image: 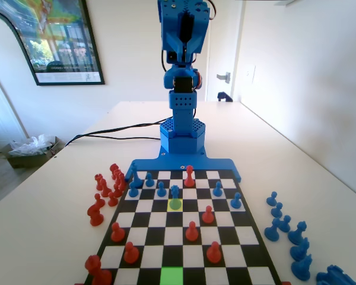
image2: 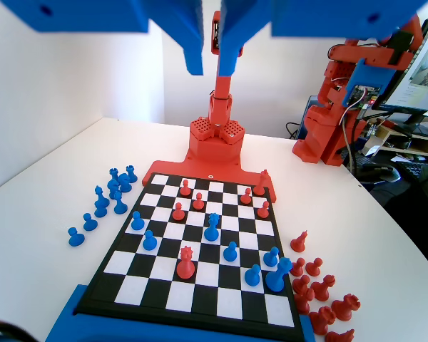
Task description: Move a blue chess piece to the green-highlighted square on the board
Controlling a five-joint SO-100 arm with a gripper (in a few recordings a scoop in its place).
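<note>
The gripper point(image2: 211, 57) hung high above the board point(image2: 121, 251) in the wrist view, its jaws apart and empty, with a narrow gap between them. Held up there, it gave the camera a clear look down the whole board, probably so a piece could be chosen before any descent.

The blue piece point(image2: 212, 226) stood well below and ahead of the gripper, near the board's middle and almost in line with the gap between the jaws. In the fixed view the same piece point(image: 175, 192) sat on the yellow-green square point(image: 175, 204), which likely marks its start. The piece stood upright and apart from its neighbours, so the jaws should have room to close round it.

The green square point(image: 171, 276) lay at the board's end farthest from the arm, straight down the same file as the piece. It held nothing. Red pieces, such as the red pawn point(image: 191, 231), stood beside that file, which may matter for the carry: lifting the piece clear before travelling would avoid knocking them.

Spare blue pieces point(image2: 114, 187) and red ones point(image2: 321, 299) lay off the board on either side of the gripper, out of the way. No grasp had begun.
</note>
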